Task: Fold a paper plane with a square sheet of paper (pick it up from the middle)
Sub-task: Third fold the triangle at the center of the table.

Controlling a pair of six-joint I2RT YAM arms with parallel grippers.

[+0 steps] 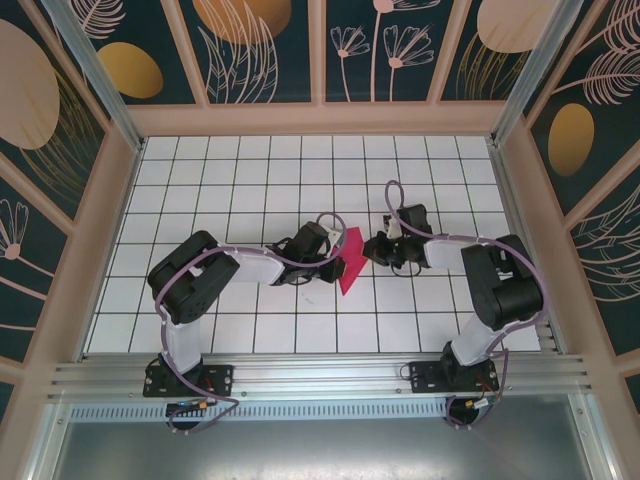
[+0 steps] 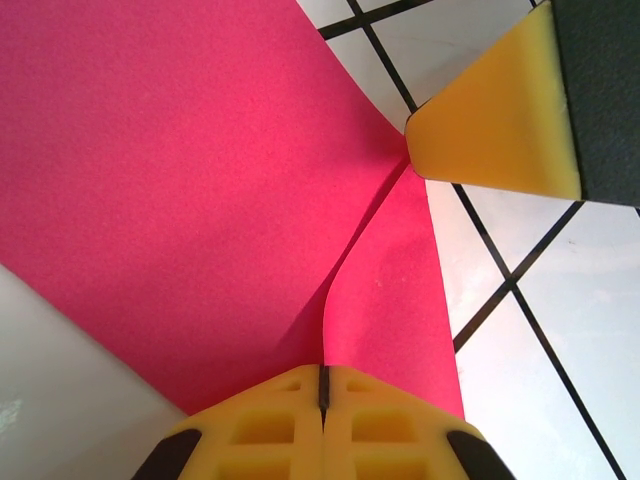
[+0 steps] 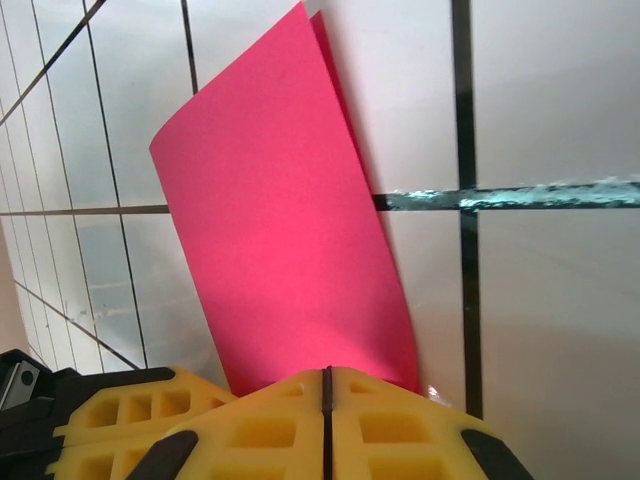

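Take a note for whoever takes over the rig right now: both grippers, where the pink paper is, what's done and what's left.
Left gripper: shut on the square sheet of paper.
Right gripper: shut on the same sheet, from the opposite side.
Paper: held between the two grippers over the middle of the table, bent over into two layers.
Done: sheet gripped, first fold begun.
Left: crease it flat, then all the plane's folds; no dart shape yet.

Robot test cell: white grid table (image 1: 300, 170), aluminium rail (image 1: 320, 372), leaf-patterned wall panels (image 1: 260, 50).
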